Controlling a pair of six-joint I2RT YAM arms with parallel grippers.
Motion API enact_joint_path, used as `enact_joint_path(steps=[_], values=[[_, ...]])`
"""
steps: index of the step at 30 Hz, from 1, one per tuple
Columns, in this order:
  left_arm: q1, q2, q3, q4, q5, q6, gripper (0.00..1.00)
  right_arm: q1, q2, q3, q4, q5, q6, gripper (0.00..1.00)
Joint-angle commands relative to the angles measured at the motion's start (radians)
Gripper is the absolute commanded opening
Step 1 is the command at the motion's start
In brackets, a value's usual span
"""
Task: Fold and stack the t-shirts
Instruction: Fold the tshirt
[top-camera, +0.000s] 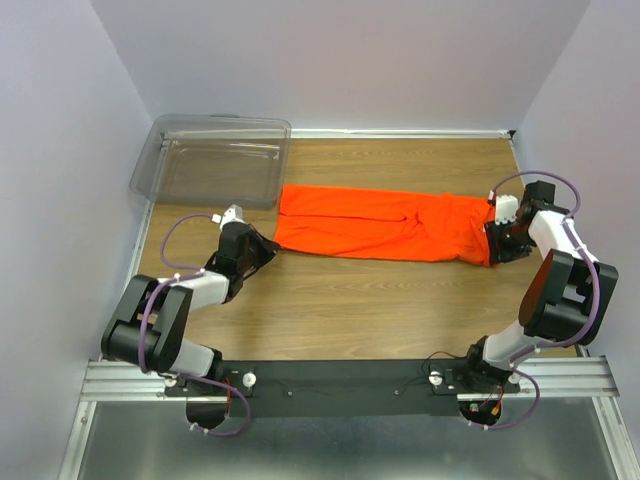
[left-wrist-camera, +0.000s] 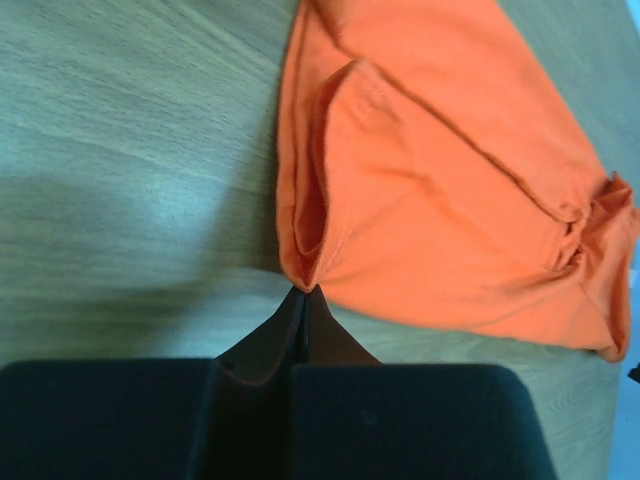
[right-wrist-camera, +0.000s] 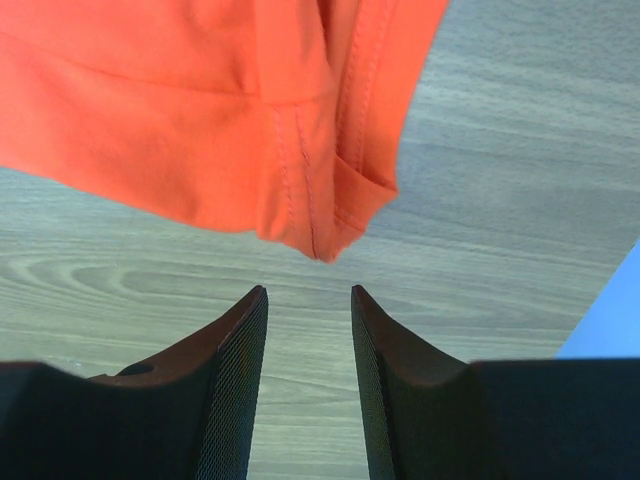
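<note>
i am working over a wooden worktop (top-camera: 380, 300) with pale walls closing it in on the left, far and right sides. a clear plastic bin (top-camera: 222, 121) is sitting at the far left corner, hanging partly over the left edge, and its near right corner is coming close to the cloth without touching it. nothing is lying between my tools and the cloth. the orange t-shirt (top-camera: 380, 225) is lying folded into a long band in the far half of the worktop, its long axis running left to right, roughly parallel to the far edge, with its right end reaching close to the right edge and looking bunched. a stitched, hemmed opening is gaping at its near left corner. my left gripper (left-wrist-camera: 303, 295) is pressing its fingers together with no gap, the tips touching that near left corner; i cannot tell whether any fabric is caught between them. my right gripper (right-wrist-camera: 306, 292) is holding its jaws partly apart, empty, just short of a double-stitched corner at the shirt's right end.
</note>
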Motion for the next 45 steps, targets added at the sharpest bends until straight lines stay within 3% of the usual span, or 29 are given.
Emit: enact_joint_path(steps=[1,14,23,29,39,40,43,45], values=[[-0.007,-0.083,-0.04,-0.003,-0.051,-0.014,0.0,-0.015,-0.012,0.002,-0.031,-0.027,-0.011,0.46],[-0.007,-0.132,-0.057,-0.017,-0.044,-0.013,0.0,-0.015,0.141,0.101,-0.037,-0.181,0.005,0.45],[-0.005,-0.163,-0.067,-0.034,-0.047,-0.011,0.0,-0.015,0.123,0.099,-0.037,-0.1,-0.009,0.11],[-0.005,-0.2,-0.078,-0.051,-0.051,-0.011,0.0,-0.027,0.106,0.108,-0.034,-0.066,-0.014,0.0],[0.001,-0.298,-0.107,-0.104,-0.087,-0.013,0.0,-0.061,0.107,0.16,-0.028,-0.052,-0.018,0.0],[0.001,-0.303,-0.106,-0.106,-0.085,-0.011,0.0,-0.061,0.11,0.157,-0.029,-0.093,-0.015,0.03],[0.001,-0.298,-0.106,-0.103,-0.074,-0.01,0.0,-0.061,0.112,0.146,-0.044,-0.211,-0.025,0.28],[0.001,-0.29,-0.106,-0.098,-0.068,-0.01,0.0,-0.061,0.12,0.143,-0.058,-0.257,-0.028,0.34]])
